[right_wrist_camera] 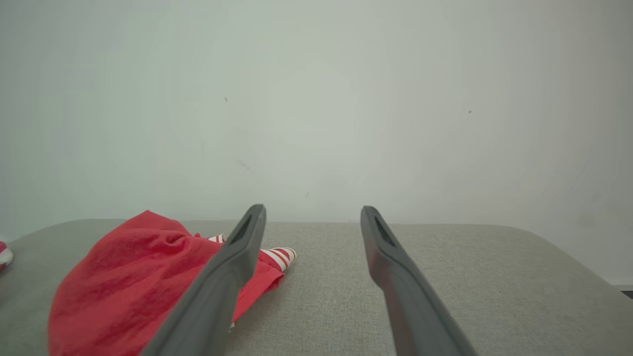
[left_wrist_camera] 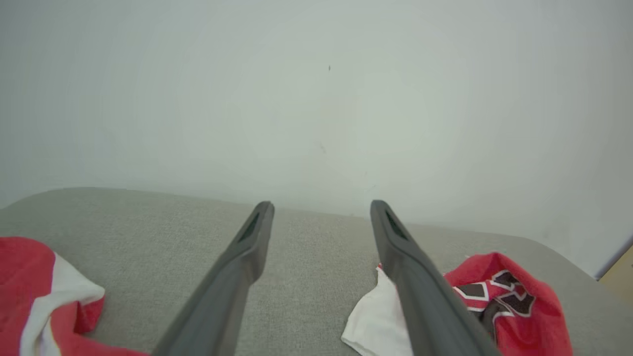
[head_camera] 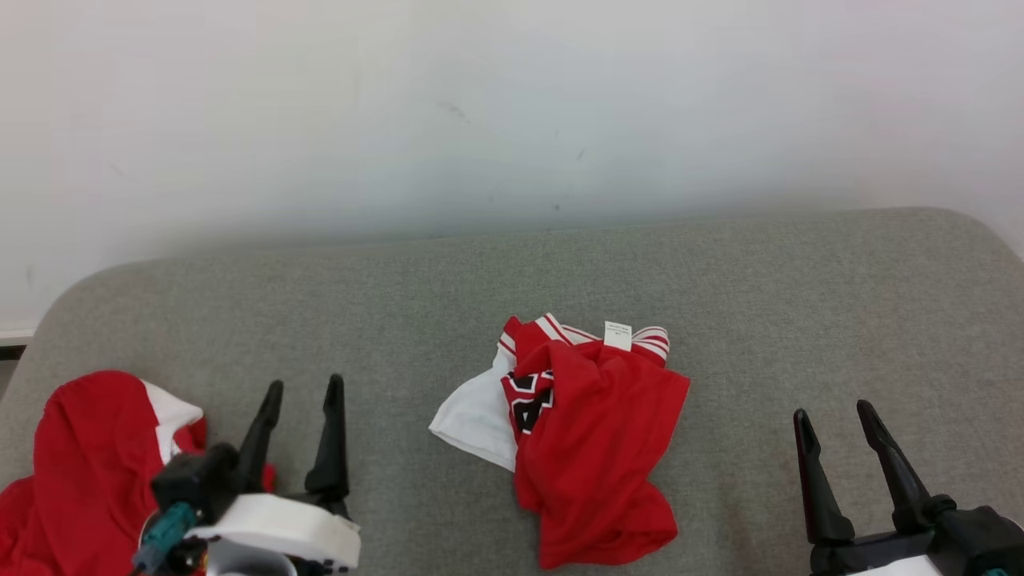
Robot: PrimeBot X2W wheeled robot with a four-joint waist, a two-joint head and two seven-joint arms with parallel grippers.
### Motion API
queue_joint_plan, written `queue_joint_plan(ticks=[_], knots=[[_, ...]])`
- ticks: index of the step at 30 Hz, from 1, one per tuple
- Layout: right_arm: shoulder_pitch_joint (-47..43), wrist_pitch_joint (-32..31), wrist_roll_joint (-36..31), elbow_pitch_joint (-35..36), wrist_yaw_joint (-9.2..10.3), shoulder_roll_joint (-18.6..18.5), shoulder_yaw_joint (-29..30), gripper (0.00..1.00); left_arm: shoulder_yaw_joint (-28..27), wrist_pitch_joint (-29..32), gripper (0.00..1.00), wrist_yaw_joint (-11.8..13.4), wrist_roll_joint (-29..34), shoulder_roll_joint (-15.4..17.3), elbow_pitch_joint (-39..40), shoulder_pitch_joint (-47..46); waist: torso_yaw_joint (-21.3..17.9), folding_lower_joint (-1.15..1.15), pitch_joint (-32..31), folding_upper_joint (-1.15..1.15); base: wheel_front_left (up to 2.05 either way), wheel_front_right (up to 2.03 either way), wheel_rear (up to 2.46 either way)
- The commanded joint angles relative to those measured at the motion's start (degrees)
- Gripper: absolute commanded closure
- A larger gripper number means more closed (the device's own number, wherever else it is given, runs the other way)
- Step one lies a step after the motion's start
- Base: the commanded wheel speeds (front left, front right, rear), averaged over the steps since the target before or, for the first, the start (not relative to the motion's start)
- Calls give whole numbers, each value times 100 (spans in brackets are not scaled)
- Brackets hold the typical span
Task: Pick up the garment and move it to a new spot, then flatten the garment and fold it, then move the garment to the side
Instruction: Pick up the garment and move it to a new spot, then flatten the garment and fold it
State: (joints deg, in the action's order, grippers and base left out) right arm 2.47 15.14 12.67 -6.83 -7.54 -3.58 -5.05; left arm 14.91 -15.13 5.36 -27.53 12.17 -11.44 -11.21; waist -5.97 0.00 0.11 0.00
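Grey padded bench [head_camera: 720, 272] against a white wall [head_camera: 512, 104]; head view: crumpled red garment [head_camera: 596, 448] mid-bench toward the front edge, left gripper [head_camera: 305, 382] and right gripper [head_camera: 833, 410] flanking it, both spread wide and empty. Left wrist view: garment lies off to the right of the fingers [left_wrist_camera: 232, 277]. Right wrist view: it lies left; judged best to pinch a raised fold, not the flat bulk.
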Motion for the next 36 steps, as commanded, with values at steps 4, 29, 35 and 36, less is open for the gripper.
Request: queue_joint_plan(ticks=[4,29,35,36], knots=[[-165,1,55,245,10,-6,200,0,-394,-1,0,-45,367,-229,322,518,-9,0,20,0,0,0,0],[-296,1,92,663,10,60,239,0,-1045,-2,0,-762,1134,-904,433,965,-87,0,133,0,0,0,0],[-306,1,84,618,10,61,203,0,-1019,-3,0,-815,1158,-916,346,951,-105,0,116,0,0,0,0],[-305,1,81,610,10,60,195,0,-1006,-3,0,-825,1155,-918,343,948,-109,0,112,0,0,0,0]])
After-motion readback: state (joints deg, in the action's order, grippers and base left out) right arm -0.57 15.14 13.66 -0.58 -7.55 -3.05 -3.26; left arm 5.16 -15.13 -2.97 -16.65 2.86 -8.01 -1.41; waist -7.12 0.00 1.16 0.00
